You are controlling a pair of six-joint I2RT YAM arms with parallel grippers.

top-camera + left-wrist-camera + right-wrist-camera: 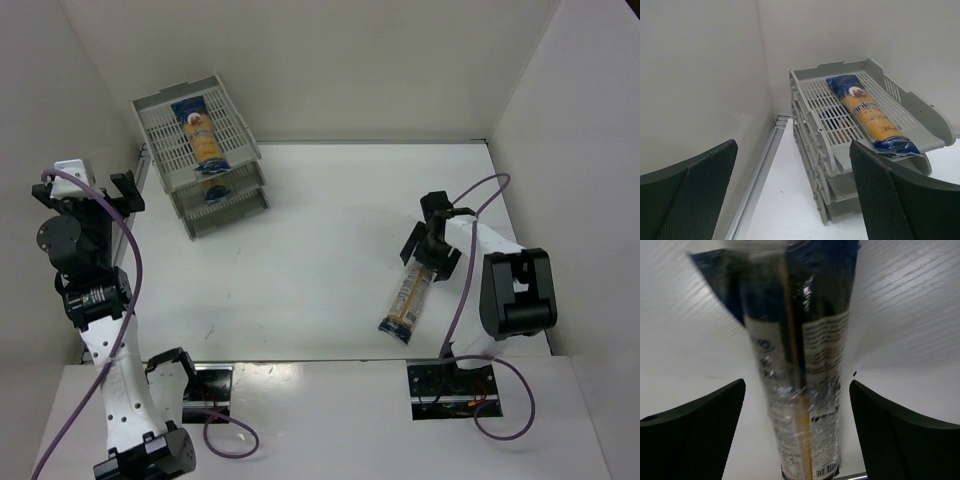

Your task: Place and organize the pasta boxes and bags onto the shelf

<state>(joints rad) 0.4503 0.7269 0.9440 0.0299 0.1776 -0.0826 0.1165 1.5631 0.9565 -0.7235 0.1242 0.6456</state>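
The grey three-tier shelf [150, 125] stands at the far left. One blue and orange pasta packet [203, 135] lies lengthwise on its top tray. A second packet [212, 188] shows in the tier below. The third packet [408, 300] lies on the table at the right. My right gripper [432, 250] is open over its far end, a finger on each side and not touching; in the right wrist view the packet [805, 365] runs between the fingers [700, 435]. My left gripper [120, 190] is open and empty by the left wall, facing the shelf [807, 100] and top packet [867, 112].
White walls close in the table on the left, back and right. An aluminium rail [760, 170] runs along the foot of the left wall beside the shelf. The right arm's dark body [515, 290] and its purple cable sit right of the lying packet.
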